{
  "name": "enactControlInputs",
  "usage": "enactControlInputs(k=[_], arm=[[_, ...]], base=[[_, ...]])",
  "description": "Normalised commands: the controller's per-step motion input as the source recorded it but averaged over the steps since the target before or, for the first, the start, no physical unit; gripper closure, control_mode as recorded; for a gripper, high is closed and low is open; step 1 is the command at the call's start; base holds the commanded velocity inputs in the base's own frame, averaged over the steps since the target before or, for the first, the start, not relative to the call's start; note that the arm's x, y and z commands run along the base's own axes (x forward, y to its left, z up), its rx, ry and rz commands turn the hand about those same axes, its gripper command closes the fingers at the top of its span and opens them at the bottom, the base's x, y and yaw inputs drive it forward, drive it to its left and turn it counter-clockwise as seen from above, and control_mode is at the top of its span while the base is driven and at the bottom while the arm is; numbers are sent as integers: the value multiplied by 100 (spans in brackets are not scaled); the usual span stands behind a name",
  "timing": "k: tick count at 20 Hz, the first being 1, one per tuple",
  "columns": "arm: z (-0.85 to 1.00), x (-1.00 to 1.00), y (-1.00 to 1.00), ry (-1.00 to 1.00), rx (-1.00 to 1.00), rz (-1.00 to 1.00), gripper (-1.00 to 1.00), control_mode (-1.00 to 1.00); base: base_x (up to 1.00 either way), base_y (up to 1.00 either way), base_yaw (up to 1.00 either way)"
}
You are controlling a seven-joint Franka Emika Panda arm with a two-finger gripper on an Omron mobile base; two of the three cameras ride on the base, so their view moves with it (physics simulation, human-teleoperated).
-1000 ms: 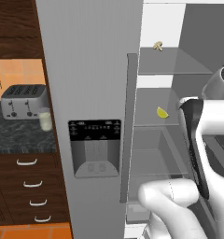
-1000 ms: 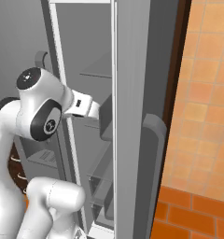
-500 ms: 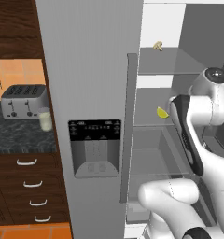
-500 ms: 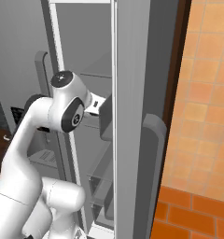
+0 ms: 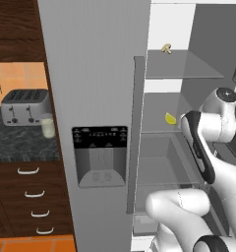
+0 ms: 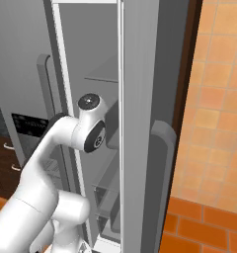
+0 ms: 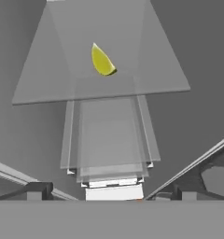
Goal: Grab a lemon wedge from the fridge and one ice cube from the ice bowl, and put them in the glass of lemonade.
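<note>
Fridge (image 5: 95, 74): tall grey side-by-side unit; left door shut, carrying the black dispenser panel (image 5: 100, 155) and a long vertical bar handle (image 5: 134, 133); right compartment open.
Lemon wedge (image 5: 170, 118): tiny yellow-green wedge lying on the middle glass shelf (image 5: 159, 125) inside the open compartment; in the hand view it sits on that shelf (image 7: 53, 70) at (image 7: 102, 60), toward the near end, well apart from the finger tips.
Mushroom-shaped item (image 5: 166, 47): small, tan, on the upper glass shelf (image 5: 189, 66), above the wedge.
Arm (image 5: 208, 133): white, reaching into the open compartment; elbow joint beside the middle shelf. In the right base view its joint (image 6: 93, 136) sits just inside the door edge.
Gripper (image 7: 109, 191): aimed at the shelf stack; the two dark finger tips (image 7: 37, 190) stand wide apart at the bottom corners of the hand view, nothing between them.
Glass of lemonade (image 5: 47, 126): on the dark table (image 5: 21, 145) left of the fridge, just beside the toaster's right end.
Toaster (image 5: 25, 106): silver, behind and left of the glass.
Drawers (image 5: 31, 202): dark wood with curved handles, under the table.
Ice bowl: cannot be located in these views.
</note>
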Motion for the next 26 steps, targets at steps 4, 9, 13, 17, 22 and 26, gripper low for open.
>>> enactControlInputs(k=[4, 9, 13, 17, 22, 26], arm=[[9, 46, -28, 15, 0, 0, -100, -100], [-8, 31, -4, 5, 0, 5, -100, -100], [-38, 21, 0, 0, 0, 9, -100, -100], [-26, 41, 0, 2, 1, 22, -100, -100], [1, 48, 0, 3, 0, 20, -100, -100], [0, 52, -2, 6, 0, 12, -100, -100]], base=[[0, 0, 0], [0, 0, 0], [0, 0, 0], [0, 0, 0], [0, 0, 0], [0, 0, 0]])
